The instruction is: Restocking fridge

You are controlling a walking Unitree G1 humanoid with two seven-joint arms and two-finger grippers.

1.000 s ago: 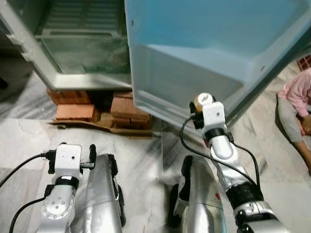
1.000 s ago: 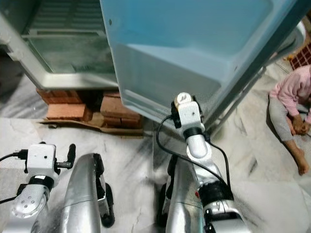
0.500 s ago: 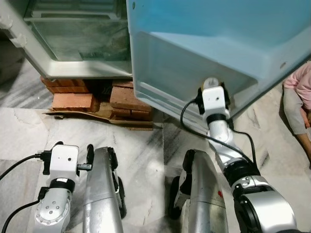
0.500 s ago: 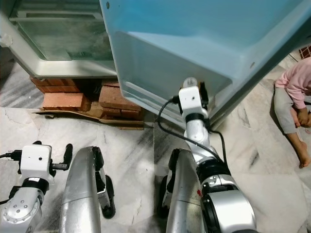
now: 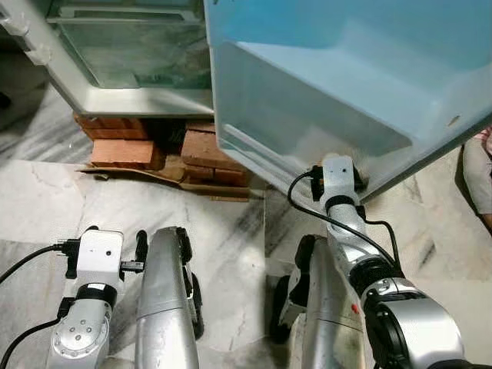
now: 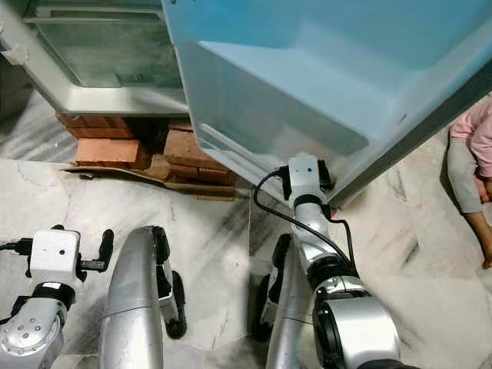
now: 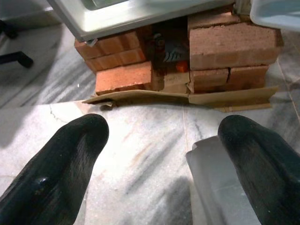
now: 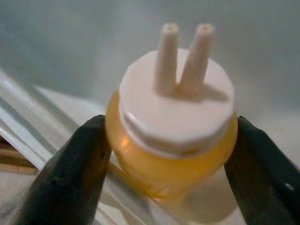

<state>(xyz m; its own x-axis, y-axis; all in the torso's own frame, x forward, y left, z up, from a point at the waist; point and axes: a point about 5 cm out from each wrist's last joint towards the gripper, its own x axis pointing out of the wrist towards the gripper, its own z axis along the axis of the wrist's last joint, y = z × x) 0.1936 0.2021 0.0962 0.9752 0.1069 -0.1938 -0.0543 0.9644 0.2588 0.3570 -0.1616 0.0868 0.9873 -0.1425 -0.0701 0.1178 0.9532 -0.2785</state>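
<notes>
Grey-veined marble floor spreads out below us, and the open fridge stands on stacks of red bricks with a strip of cardboard under them. We see the pale blue inside of the fridge door swung out towards us, with its lower door shelf just ahead of our right arm. Our right hand reaches up to the bottom edge of that door shelf and holds a small amber bottle with a white cap that has two short nozzles; one black finger presses on each side of the bottle, and in the right wrist view it sits at the shelf's rim against the pale door lining. Our left hand hangs low beside our left leg, pointing at the floor in front of the bricks, its fingers spread wide with nothing between them. At the far right, a person in a pink top sits on the floor, well apart from the fridge door.
</notes>
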